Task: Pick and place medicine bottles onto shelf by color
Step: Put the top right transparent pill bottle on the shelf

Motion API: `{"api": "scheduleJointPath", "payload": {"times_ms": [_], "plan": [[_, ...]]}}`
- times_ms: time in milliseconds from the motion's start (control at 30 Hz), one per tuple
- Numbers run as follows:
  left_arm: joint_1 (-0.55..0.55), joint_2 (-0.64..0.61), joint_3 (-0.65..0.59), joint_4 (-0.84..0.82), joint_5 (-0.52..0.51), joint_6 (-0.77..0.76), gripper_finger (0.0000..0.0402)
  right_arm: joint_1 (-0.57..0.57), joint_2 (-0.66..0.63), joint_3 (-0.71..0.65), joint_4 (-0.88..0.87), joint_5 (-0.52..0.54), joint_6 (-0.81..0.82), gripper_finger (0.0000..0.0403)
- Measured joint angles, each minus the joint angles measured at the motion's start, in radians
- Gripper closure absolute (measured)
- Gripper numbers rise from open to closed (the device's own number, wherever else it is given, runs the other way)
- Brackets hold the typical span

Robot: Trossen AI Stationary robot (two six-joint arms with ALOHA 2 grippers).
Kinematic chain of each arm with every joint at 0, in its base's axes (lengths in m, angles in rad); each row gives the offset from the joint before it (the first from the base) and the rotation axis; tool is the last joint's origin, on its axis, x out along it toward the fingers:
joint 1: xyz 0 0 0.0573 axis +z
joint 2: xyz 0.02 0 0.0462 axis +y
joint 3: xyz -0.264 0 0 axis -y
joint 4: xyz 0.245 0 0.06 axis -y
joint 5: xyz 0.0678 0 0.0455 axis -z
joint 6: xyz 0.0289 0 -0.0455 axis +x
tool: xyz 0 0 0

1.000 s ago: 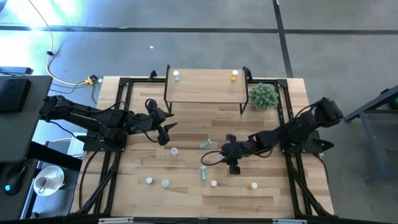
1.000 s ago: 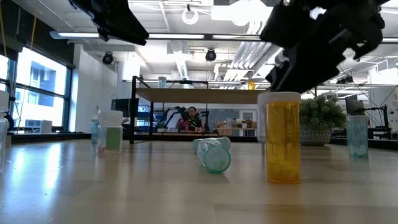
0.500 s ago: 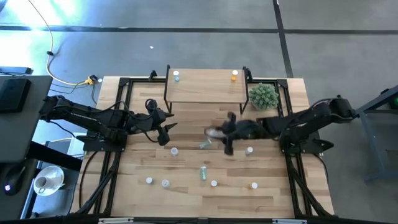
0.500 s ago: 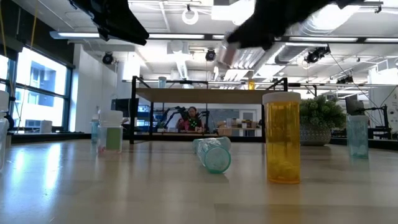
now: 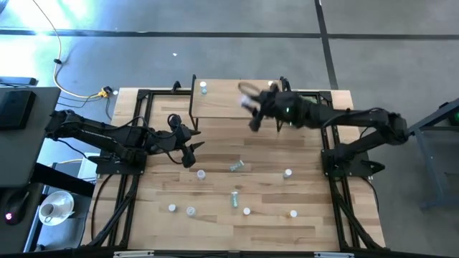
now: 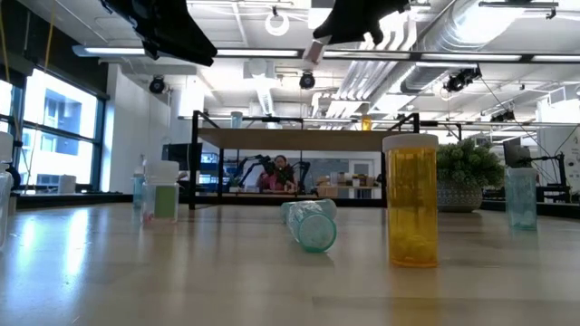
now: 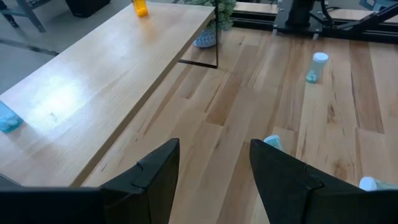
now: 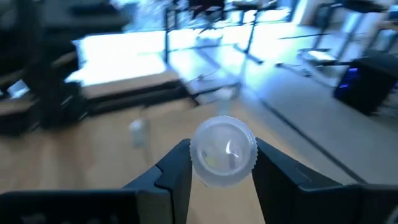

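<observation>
The right gripper (image 5: 252,107) is stretched out over the shelf (image 5: 237,107), above the board's right half, and its fingers (image 8: 177,171) are clamped on a small clear bottle (image 8: 222,151) — the white cap faces the wrist camera, pinched between the two dark pads. In the low view the same gripper (image 6: 337,27) hangs high above the shelf (image 6: 299,139).

The left gripper (image 5: 191,149) waits over the table (image 5: 308,229) near the shelf's left front leg, with its fingers (image 7: 152,180) spread wide and nothing between them.

Two bottles stand on the shelf: a blue bottle (image 5: 204,88) at the far left corner and an orange bottle (image 5: 270,87) at the far right corner, partly behind the right arm.

The others are on the table in front of the shelf. A green bottle (image 5: 236,166) lies on its side near the middle, with a pale bottle (image 5: 201,174) to its left, just beside the left gripper. Another green bottle (image 5: 234,198) lies nearer the front. A blue-tinted bottle (image 5: 287,173) stands to the right. Along the near edge stand a white bottle (image 5: 172,208), a bluish bottle (image 5: 191,211) and two orange bottles (image 5: 293,213) — the left orange bottle (image 6: 412,201) looms closest in the low view.

A spiky green plant ball (image 5: 304,111) sits at the shelf's right end.
</observation>
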Motion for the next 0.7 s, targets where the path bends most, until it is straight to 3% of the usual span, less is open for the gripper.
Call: {"api": "scheduleJointPath", "payload": {"times_ms": [333, 700], "plan": [[0.000, 0.000, 0.000, 0.000, -0.001, 0.001, 0.0216, -0.221, 0.004, 0.067, -0.067, -0.025, 0.103, 0.0277], [0.000, 0.000, 0.000, 0.020, -0.003, 0.001, 0.0216, -0.251, 0.062, 0.113, -0.139, -0.067, 0.158, 0.0277]]}}
